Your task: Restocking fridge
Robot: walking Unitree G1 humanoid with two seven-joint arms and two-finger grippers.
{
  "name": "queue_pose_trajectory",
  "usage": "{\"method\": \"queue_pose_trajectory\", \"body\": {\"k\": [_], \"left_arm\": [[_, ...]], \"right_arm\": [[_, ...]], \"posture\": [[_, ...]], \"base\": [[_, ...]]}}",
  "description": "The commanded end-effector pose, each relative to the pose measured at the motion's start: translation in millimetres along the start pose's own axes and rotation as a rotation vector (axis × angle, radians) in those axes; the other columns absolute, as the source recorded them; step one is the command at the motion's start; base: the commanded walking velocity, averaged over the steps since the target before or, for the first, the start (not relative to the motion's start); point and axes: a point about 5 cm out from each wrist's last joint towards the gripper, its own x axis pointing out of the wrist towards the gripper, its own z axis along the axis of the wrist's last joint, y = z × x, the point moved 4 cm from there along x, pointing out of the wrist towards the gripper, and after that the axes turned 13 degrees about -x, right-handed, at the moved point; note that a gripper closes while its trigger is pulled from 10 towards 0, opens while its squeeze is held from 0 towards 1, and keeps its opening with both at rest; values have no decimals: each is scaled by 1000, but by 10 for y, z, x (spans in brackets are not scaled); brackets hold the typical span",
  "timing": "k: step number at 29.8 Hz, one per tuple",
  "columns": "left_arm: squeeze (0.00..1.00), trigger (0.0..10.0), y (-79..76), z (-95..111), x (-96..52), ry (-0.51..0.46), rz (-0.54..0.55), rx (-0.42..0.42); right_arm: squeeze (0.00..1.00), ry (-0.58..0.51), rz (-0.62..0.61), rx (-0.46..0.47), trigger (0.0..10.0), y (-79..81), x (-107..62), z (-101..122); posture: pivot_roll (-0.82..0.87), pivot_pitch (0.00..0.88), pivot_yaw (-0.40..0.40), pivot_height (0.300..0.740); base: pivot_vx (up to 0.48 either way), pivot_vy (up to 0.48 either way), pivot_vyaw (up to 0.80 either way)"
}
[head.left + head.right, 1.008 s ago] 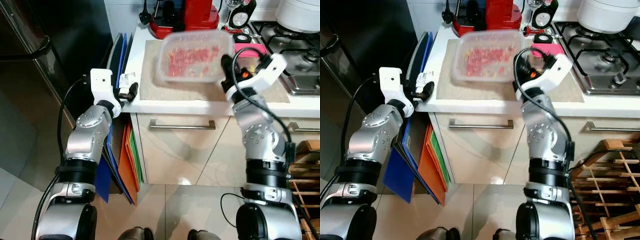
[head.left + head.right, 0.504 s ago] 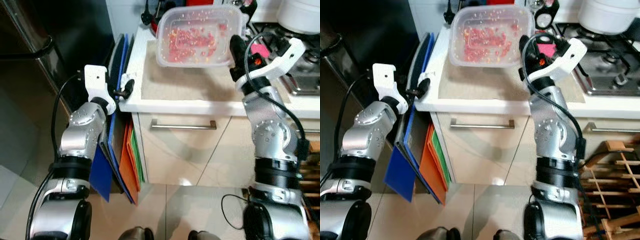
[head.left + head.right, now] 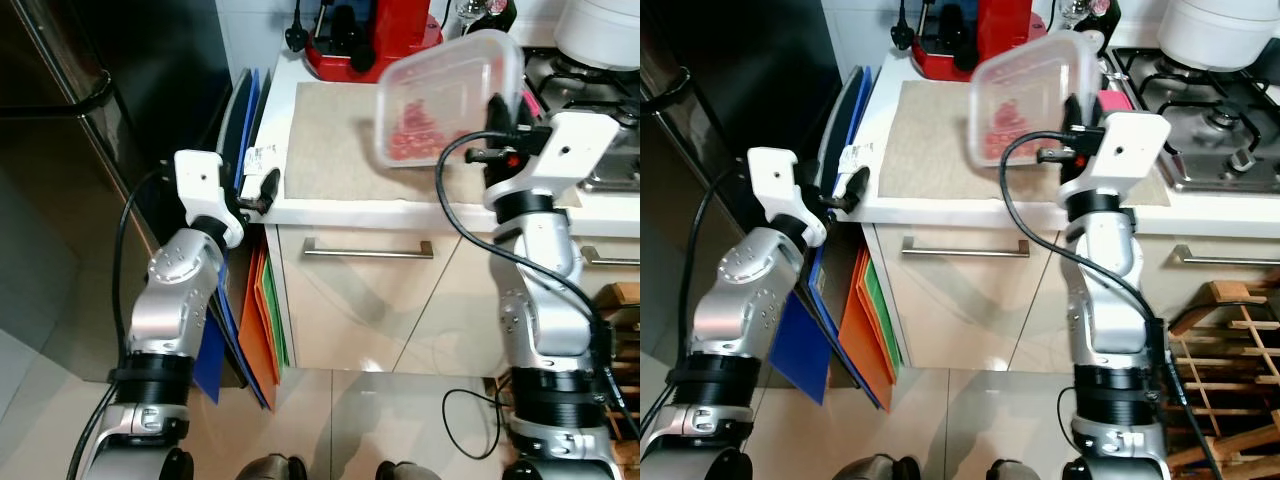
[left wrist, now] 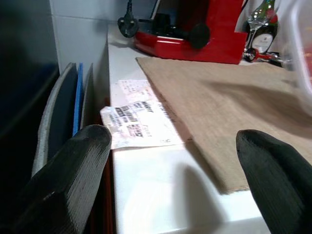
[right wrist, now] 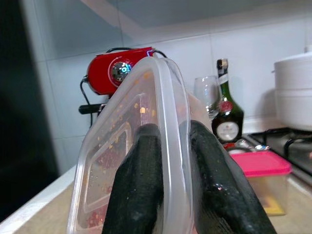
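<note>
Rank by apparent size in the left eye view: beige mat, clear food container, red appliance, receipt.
1. beige mat
2. clear food container (near the camera, so flattered)
3. red appliance (cropped)
4. receipt

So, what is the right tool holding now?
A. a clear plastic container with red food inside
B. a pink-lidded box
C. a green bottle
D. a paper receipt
A: the right tool is shut on the rim of the clear plastic container, which is tilted on edge above the counter, red food visible through its wall.
</note>
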Motion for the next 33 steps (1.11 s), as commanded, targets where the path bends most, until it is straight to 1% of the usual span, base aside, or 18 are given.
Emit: {"method": "queue_pose_trajectory", "body": {"k": [1, 8, 14, 21, 25, 27, 29, 33], "left_arm": [[0, 10000, -9, 18, -30, -10, 10, 33], [0, 10000, -47, -20, -37, -15, 22, 47], [0, 10000, -77, -33, -19, -14, 20, 49], [0, 10000, -70, -30, -2, -18, 24, 64], [0, 10000, -62, -28, 2, -21, 28, 67], [0, 10000, -62, -30, 3, -21, 29, 68], [0, 10000, -66, -34, 4, -22, 28, 72], [0, 10000, -73, -38, 11, -25, 26, 74]], "right_arm": [[0, -10, -11, 11, 0, -15, -17, -3], [0, 21, 5, -20, 0, 27, -63, -135], [0, 29, 27, -26, 0, 98, -81, -176], [0, 35, 47, -29, 0, 159, -95, -222], [0, 35, 53, -35, 0, 170, -99, -229], [0, 35, 55, -35, 0, 173, -101, -231], [0, 26, 57, -48, 0, 171, -101, -218], [0, -8, 45, -84, 0, 158, -85, -161]], "posture": [[-36, 71, 53, 740], [-38, 67, 48, 740], [-40, 65, 46, 740], [-39, 63, 44, 740], [-39, 62, 43, 740], [-41, 61, 42, 740], [-43, 59, 40, 740], [-45, 58, 39, 740]], "base": [[0, 0, 0], [0, 0, 0], [0, 0, 0], [-270, 0, 0], [-282, 0, 0], [266, 0, 0], [-4, 0, 0], [-331, 0, 0]]}}
